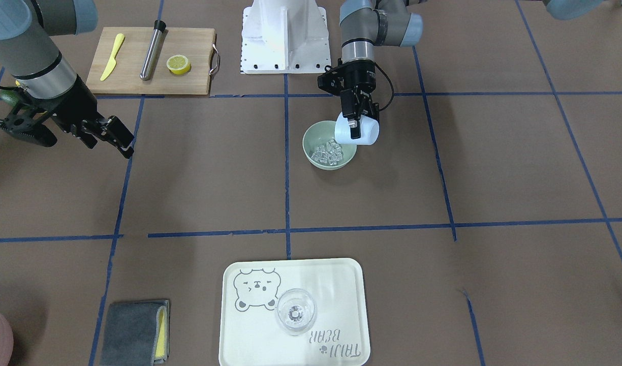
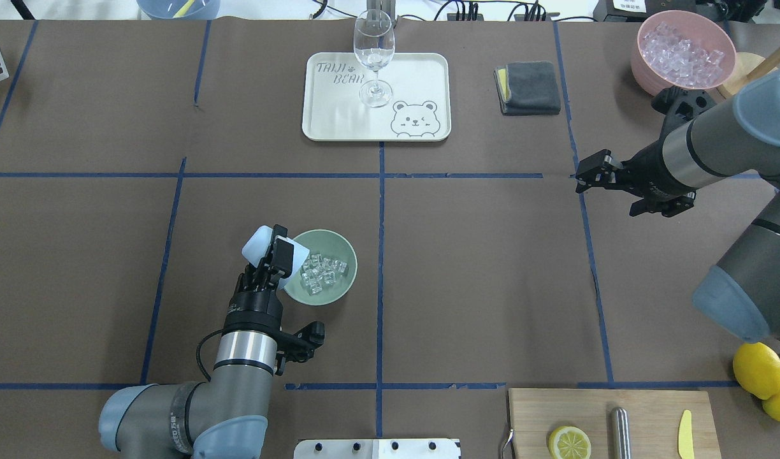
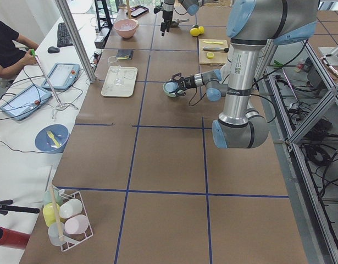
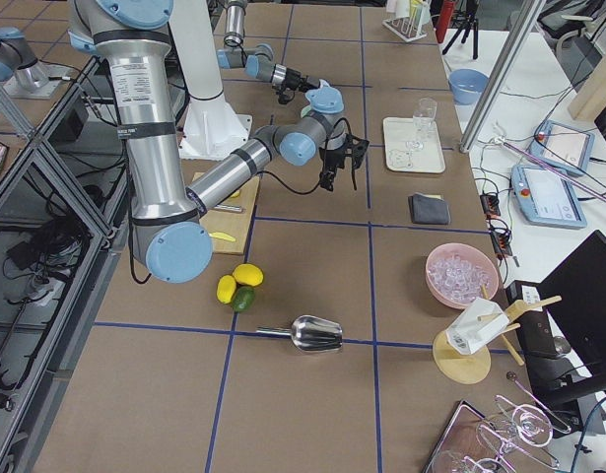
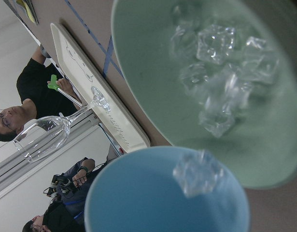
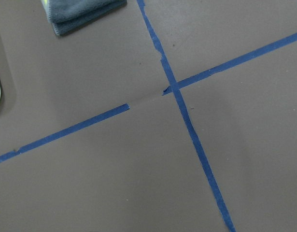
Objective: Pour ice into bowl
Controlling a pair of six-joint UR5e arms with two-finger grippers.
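Step in hand: judged to be the tail of the pour, with most of the ice [image 2: 323,271] already lying in the bowl [image 2: 331,245].
Bowl: it sat on the desk [image 2: 479,268], just on the robot's left of the middle tape line.
Left hand: the left hand [image 1: 353,127] was clenched on the blue cup [image 1: 368,133], gripping it by the wall and holding it tipped on its side over the bowl's rim, mouth toward the bowl.
Last cube: one cube [image 5: 199,171] lay inside the cup near its lip, not yet in the bowl.
Right hand: the right hand [image 2: 587,175] hung released and empty, well apart from the bowl on the robot's right.
Doing it well: the cup probably needed a little more tilt, made slowly, so the cube would slide rather than jump.
Aim: the lip should stay over the bowl's inside, not over its edge.
Grip: the hold should stay firm while the wrist rolls.
Risk: a cube could bounce off the pile and over the rim, or the cup could nudge the bowl.
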